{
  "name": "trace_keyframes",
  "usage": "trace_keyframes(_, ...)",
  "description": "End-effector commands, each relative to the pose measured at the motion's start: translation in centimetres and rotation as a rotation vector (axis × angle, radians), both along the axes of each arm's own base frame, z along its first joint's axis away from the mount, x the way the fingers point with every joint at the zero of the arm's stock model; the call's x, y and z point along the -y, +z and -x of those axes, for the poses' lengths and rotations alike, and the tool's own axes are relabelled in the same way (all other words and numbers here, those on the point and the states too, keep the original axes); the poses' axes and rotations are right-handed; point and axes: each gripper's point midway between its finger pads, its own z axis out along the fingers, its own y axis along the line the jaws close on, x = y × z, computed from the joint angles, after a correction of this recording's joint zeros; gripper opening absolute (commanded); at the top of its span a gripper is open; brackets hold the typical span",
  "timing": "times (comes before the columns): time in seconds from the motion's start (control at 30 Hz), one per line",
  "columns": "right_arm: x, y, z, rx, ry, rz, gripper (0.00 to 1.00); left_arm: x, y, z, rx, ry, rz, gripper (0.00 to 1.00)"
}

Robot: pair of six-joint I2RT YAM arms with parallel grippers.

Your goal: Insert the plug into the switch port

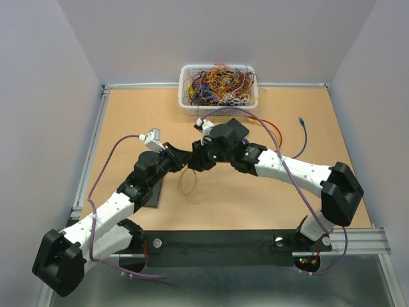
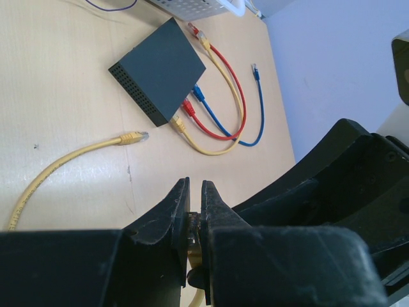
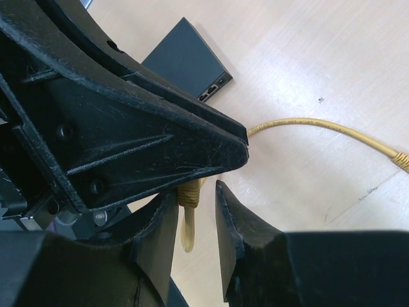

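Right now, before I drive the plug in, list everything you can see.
table: one, tan, under everything
basket: one, white, far edge, full of tangled multicoloured wires
switch: one, dark grey, on the table short of the basket
plugged cables: three, red cable, blue cable, yellow cable, all in one side of the switch
loose plug: one, yellow, on the table beside the switch
dark box: one, open ports, right wrist view; cannot tell if it is the same switch
yellow cable end: one, held
left gripper: black, shut on the yellow cable end
right gripper: black, open, fingers either side of it
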Motion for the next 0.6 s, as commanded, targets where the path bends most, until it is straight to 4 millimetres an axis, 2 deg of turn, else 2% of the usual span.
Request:
trace_keyframes(0.0,-1.2,2.2,-0.4,0.047,0.004,-0.047,0.35,0.3,3.2,-0.5,0.079,0.003,0.034,0.00)
trace_keyframes(0.23,-1.0,2.4,-0.9,0.060,-0.025,-0.044,0.32,0.2,3.2,-0.5,0.080,0.006,0.032,0.00)
trace_keyframes(0.33,-0.9,2.7,-1.0,0.068,-0.038,-0.045,0.39,0.3,3.0,-0.5,0.078,0.004,0.031,0.00)
trace_keyframes(0.57,-0.8,3.5,-1.1,0.080,-0.044,-0.059,0.42,0.3,3.0,-0.4,0.078,0.002,0.030,0.00)
